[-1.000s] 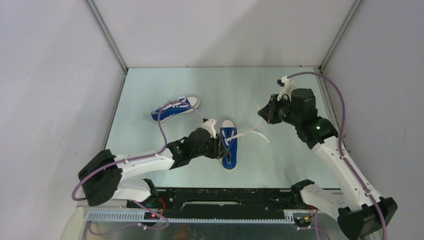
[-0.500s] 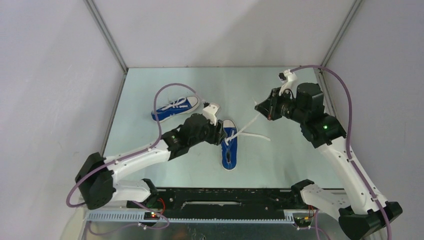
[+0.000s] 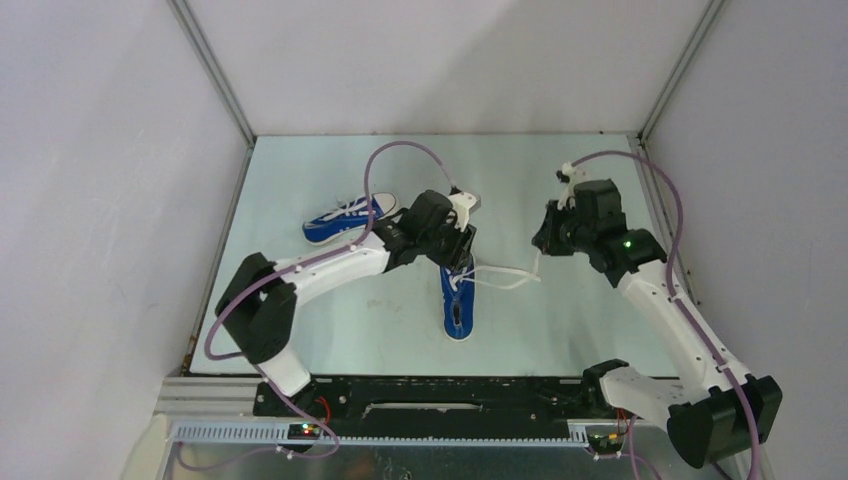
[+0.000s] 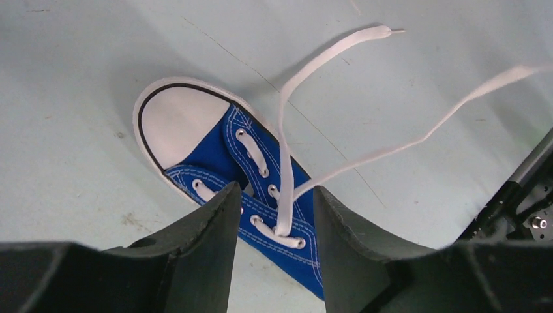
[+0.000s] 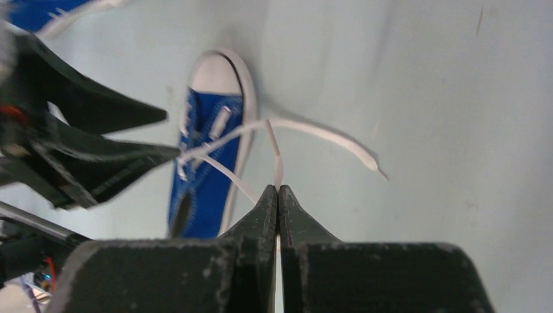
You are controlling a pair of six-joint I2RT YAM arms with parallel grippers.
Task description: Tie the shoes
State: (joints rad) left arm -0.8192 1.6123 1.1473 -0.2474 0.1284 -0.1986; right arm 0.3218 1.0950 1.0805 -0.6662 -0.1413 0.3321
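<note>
From above, the left arm [image 3: 330, 265] covers the toe of the near shoe [image 3: 458, 310], at the middle of the tabletop [image 3: 560, 330], and hides the left jaws. The left wrist view shows them apart over the laced front, both laces [image 4: 284, 130] rising between them. The right jaws, a dark blur from above, show in the right wrist view as pressed together on one lace [image 5: 278, 163], and the far shoe [image 3: 345, 218], well apart to the left, is cut to a blue sliver there.
</note>
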